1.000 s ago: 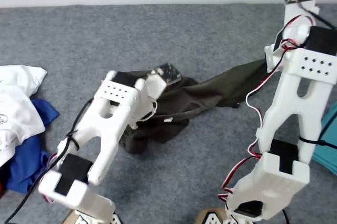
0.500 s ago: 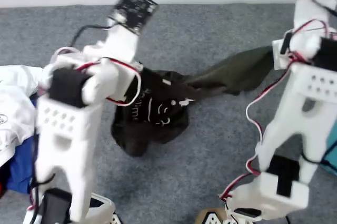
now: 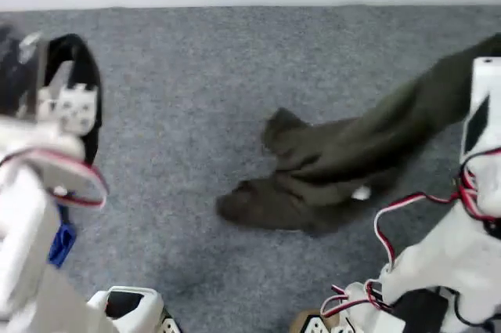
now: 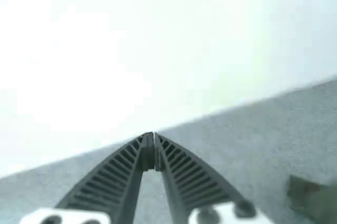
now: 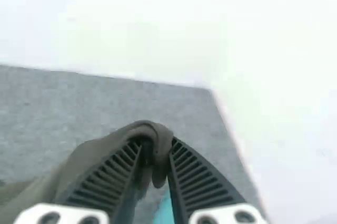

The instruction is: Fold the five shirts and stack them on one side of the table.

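Right wrist view: one shirt (image 5: 152, 137) between two fingers (image 5: 199, 183)

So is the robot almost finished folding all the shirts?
Not nearly. Done: no shirt in sight looks folded yet. In hand: the right gripper is shut on one end of the dark green shirt, and the rest of it lies crumpled on the grey table. The left gripper is shut and empty. Left: folding this shirt, probably the blue cloth and the teal cloth too, then stacking.

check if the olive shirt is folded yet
Not folded: the olive shirt lies crumpled, one end pinched in the right claw.
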{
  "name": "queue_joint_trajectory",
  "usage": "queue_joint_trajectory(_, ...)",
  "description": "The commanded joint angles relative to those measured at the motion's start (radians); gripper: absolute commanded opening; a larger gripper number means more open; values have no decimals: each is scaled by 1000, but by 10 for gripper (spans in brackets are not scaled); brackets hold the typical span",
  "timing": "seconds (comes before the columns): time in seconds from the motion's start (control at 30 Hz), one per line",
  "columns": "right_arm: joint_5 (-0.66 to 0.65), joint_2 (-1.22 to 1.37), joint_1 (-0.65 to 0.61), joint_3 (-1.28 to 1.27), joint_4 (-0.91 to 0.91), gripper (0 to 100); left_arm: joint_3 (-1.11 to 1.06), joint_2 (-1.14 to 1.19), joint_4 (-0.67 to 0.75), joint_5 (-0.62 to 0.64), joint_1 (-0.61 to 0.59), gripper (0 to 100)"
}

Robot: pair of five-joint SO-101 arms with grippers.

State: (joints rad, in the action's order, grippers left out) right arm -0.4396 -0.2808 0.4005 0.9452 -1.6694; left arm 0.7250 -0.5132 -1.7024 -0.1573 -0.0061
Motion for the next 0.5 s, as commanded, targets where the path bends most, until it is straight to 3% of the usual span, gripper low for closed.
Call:
queue_joint_trajectory(0.0, -52, -30, 22, 12, -21, 10, 22, -32, -44, 8, -8, 6)
queue_joint_trajectory(0.13, -57, -10, -4, -26, -31, 10, -99, -40, -52, 9, 86, 6)
queue_joint_trajectory(0.33, -57, 28, -38, -132, -47, 10, -539, -48, -48, 14, 316, 6)
queue_joint_trajectory(0.47, -57, 70, -35, -222, -50, 10, -806, 14, 48, 14, 410, 6)
